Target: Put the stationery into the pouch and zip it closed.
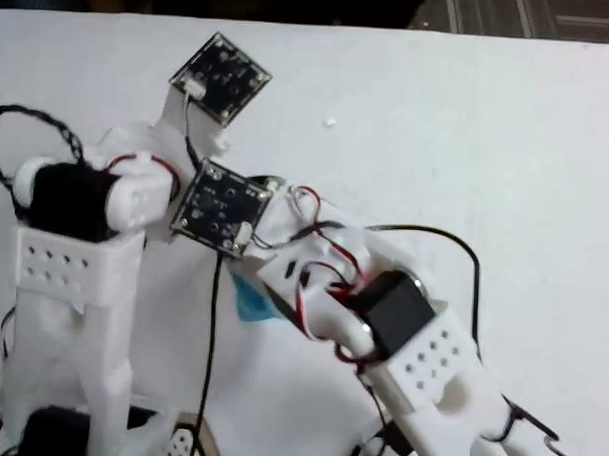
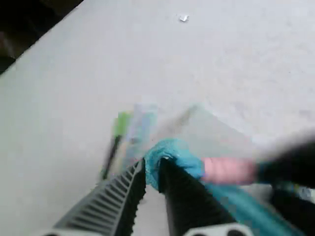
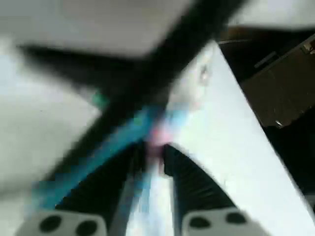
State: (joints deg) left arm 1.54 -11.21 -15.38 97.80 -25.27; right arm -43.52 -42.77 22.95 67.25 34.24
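Observation:
A clear pouch (image 2: 209, 132) with a teal zip edge lies on the white table. In the high view a corner of the pouch (image 1: 250, 298) peeks out under the two wrists. My left gripper (image 2: 152, 171) is shut on the teal end of the zip edge. A pink zip pull (image 2: 226, 170) sticks out along that edge toward the other arm's dark gripper (image 2: 290, 167). My right gripper (image 3: 155, 146) is shut on the pink pull (image 3: 157, 135), with the teal strip running past it. Green and black pens (image 2: 119, 135) lie by the pouch's far end; whether they are inside is unclear.
Both arms crowd together over the pouch at the table's middle left, wrist cameras (image 1: 220, 207) nearly touching. A small white speck (image 1: 330, 121) lies farther back. The white table (image 1: 488, 144) stretches bare to the right; its dark far edge runs along the top.

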